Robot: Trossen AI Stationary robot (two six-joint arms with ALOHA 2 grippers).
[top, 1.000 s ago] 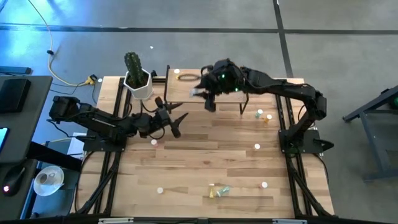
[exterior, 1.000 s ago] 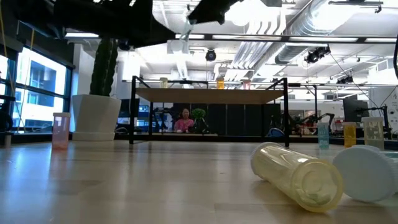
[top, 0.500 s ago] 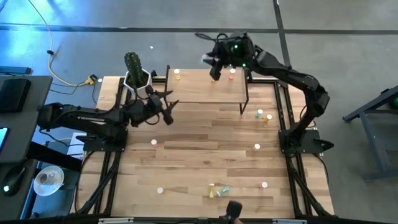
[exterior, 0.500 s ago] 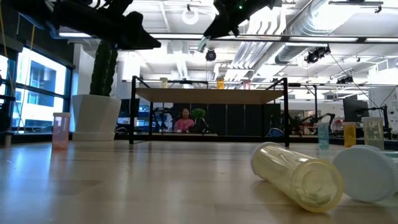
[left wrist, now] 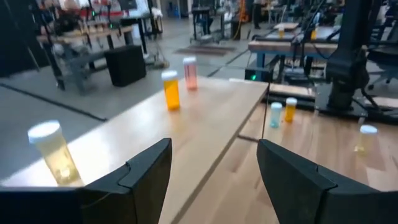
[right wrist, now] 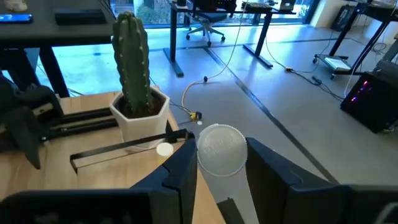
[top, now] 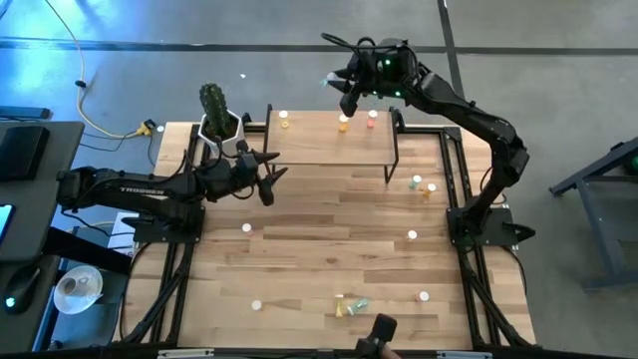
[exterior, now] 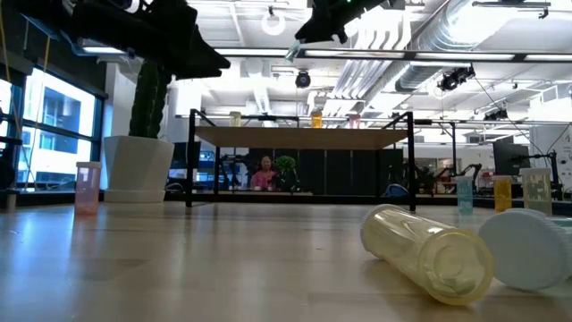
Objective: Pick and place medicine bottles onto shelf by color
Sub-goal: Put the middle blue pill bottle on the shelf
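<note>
The right gripper (top: 345, 92) hovers above the shelf (top: 319, 150) rear edge, fingers pinching a white-capped bottle (right wrist: 219, 149). Lower it upright in its own free spot among the bottles standing on the shelf. The left gripper (top: 267, 178), fingers spread, waits off the shelf's left end.

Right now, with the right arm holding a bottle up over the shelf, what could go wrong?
The right gripper grips its bottle near the shelf's back edge, so a release there might drop it off the table. Lowering could also knock the orange bottle already standing there. The left gripper waits open by the cactus pot.
</note>
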